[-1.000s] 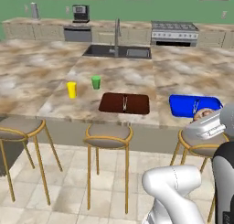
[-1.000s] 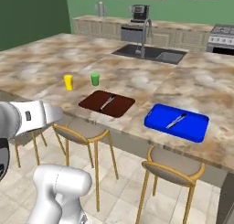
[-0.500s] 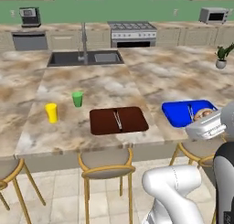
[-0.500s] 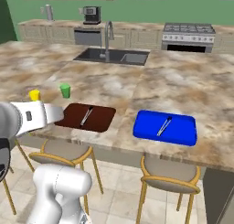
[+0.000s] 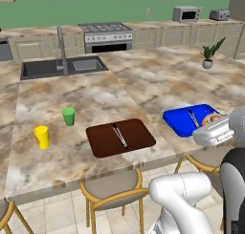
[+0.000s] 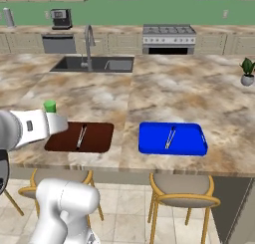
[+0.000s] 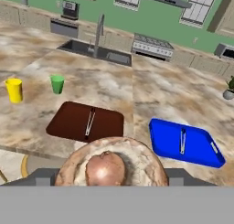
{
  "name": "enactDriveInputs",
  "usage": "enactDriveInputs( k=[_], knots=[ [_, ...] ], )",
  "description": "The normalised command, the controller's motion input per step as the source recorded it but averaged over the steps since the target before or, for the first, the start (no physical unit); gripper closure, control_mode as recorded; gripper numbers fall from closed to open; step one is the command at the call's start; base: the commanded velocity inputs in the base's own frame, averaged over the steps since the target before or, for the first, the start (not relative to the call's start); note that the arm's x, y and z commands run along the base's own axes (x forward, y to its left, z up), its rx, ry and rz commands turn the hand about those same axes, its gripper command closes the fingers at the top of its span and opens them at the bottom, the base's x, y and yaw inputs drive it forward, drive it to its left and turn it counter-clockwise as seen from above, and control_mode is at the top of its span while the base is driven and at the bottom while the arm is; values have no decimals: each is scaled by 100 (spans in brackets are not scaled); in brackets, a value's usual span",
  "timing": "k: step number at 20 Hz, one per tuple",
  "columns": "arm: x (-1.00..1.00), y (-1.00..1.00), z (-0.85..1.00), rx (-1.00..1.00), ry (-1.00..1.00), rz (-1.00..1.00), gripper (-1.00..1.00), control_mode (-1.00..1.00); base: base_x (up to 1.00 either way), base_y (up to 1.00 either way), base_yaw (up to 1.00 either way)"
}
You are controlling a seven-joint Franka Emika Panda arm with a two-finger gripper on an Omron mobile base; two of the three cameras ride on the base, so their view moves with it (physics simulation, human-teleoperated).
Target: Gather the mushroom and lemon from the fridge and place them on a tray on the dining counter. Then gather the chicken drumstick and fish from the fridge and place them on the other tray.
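Observation:
My gripper [image 7: 112,176] is shut on the mushroom [image 7: 109,166], a round tan cap with a pale brown stem, low in the hand view. In the left base view the gripper [image 5: 216,129] hovers at the near right corner of the blue tray [image 5: 184,121], with the mushroom [image 5: 212,119] peeking above it. From the right base camera the hand [image 6: 50,124] stands before the brown tray [image 6: 94,138]. The brown tray [image 5: 120,137] and the blue tray [image 6: 172,138] lie side by side on the marble dining counter [image 5: 119,94]. Each tray carries a metal utensil.
A yellow cup [image 5: 42,136] and a green cup [image 5: 68,116] stand left of the brown tray. Stools [image 5: 112,187] line the counter's near edge. A sink [image 5: 62,67] with a faucet is set into the far side, and a potted plant [image 5: 208,56] stands far right.
The base has driven and turned, so the whole scene slid left and both trays now sit closer and more central. The mushroom stays in the gripper.

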Motion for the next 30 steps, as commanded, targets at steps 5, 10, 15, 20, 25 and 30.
enactDriveInputs(
  k=[5, 10, 15, 20, 25, 30],
  knots=[
    [95, 37, -3, 0, 8, -19, 100, -100, 0, 0, 0],
    [98, 34, -29, 0, 13, -9, 100, -100, 0, 0, 0],
    [87, 30, -57, 2, 17, -1, 100, -100, 0, 0, 0],
    [67, 34, -61, 2, 17, 0, 100, -100, 0, 0, 0],
    [67, 42, -61, 0, 9, 0, 100, -100, 0, 0, 0],
    [50, 33, -73, 0, 0, 0, 100, -100, 0, 0, 0]
  ],
)
